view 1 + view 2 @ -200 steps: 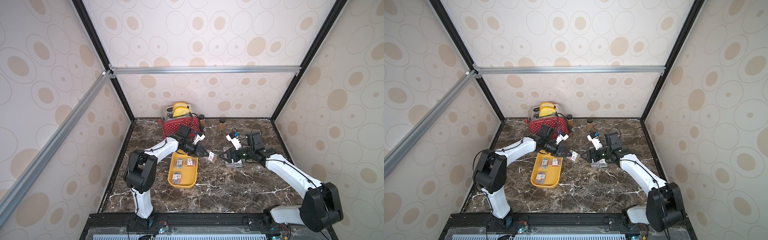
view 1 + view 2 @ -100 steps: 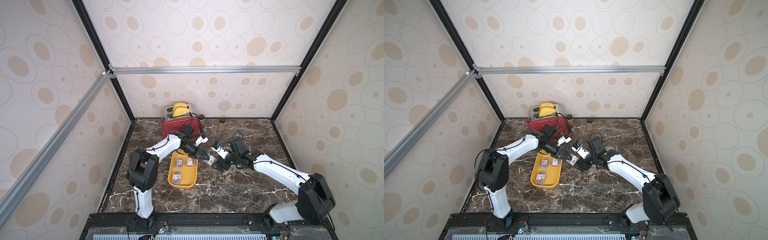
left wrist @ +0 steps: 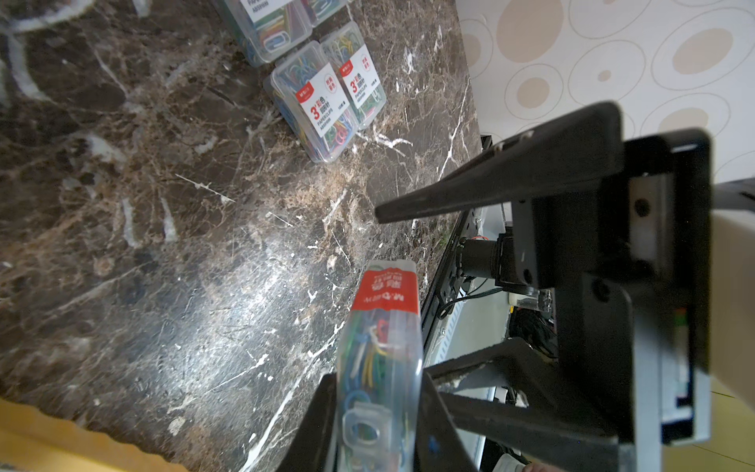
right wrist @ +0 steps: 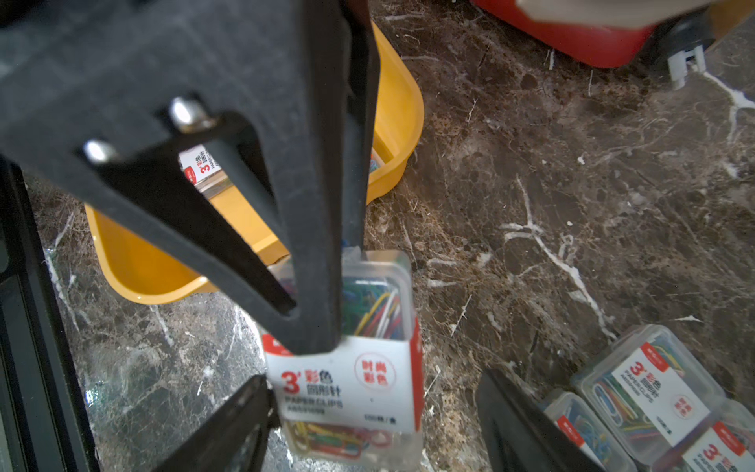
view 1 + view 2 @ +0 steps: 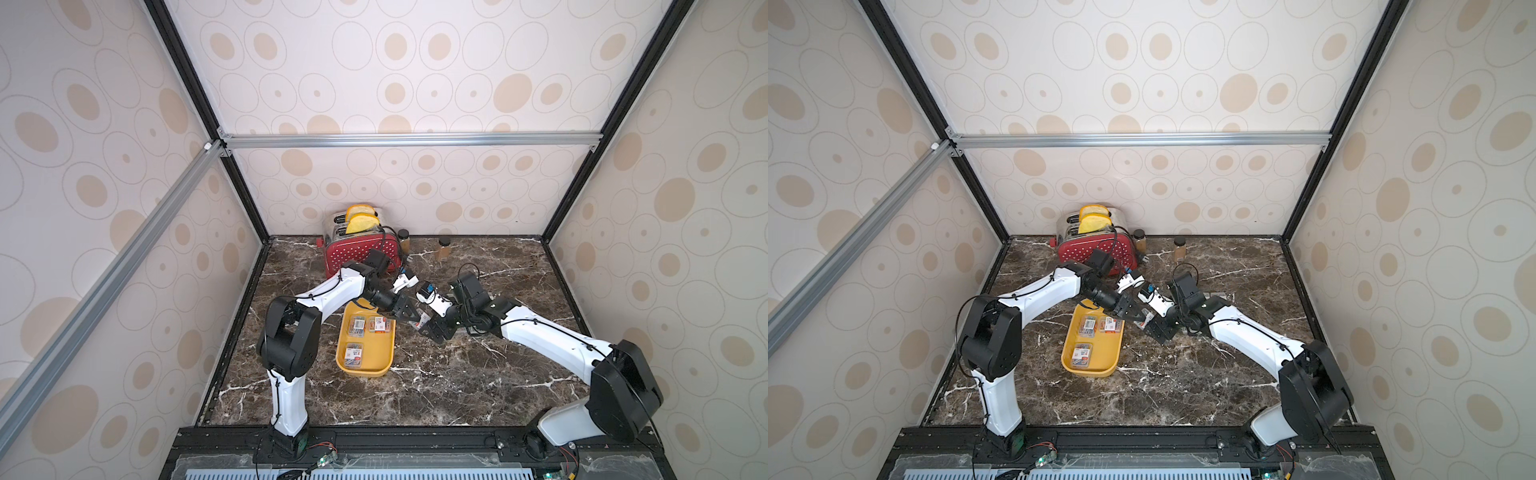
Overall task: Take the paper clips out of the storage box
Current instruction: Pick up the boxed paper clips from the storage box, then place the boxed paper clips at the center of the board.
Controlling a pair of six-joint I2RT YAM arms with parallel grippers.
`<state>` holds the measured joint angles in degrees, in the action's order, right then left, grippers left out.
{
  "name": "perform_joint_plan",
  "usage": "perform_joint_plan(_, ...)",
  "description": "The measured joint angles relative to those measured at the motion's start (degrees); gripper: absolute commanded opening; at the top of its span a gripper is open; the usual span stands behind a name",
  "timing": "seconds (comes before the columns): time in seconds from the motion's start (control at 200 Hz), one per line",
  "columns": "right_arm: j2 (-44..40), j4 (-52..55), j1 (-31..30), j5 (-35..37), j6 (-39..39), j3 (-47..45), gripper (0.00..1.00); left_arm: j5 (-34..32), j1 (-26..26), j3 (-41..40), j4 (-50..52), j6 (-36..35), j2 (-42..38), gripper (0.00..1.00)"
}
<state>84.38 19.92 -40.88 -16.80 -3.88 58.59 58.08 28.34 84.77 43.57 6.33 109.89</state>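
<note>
Handover above the dark brown marble worktop (image 5: pixel 415 395): the left tool (image 3: pixel 378 380) is clamped on one small clear plastic case of multicoloured paper clips (image 3: pixel 384 294). It holds the case clear of the surface, just beyond the long edge of the shallow mustard-yellow plastic storage box (image 5: pixel 378 357). The right tool (image 4: pixel 374 380) meets it with its jaws spread wide to either side of the case's labelled end, not closed on it. Three more cases (image 5: pixel 357 325) lie inside the box, two side by side at its far end and one nearer the middle. Several other cases (image 4: pixel 649 392) sit grouped on the worktop near the right arm.

The step in hand appears to be a pass from the left arm to the right. The next move calls for the right tool to close squarely on the free end before the left one lets go. The slick plastic could slip from a shallow or skewed pinch. The case would then likely go down beside the group.
</note>
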Motion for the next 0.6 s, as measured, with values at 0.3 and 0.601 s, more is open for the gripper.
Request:
perform_joint_plan(0.3,1.68,-0.39,-0.87,0.04,0.39,0.83,0.61,0.17,0.90,0.15,-0.22,-0.04,0.02,0.10)
perform_joint_plan(0.601,1.68,0.42,-1.29,0.22,-0.04,1.22,0.35,-0.02,0.85,0.35,-0.50,-0.17,0.02,0.26)
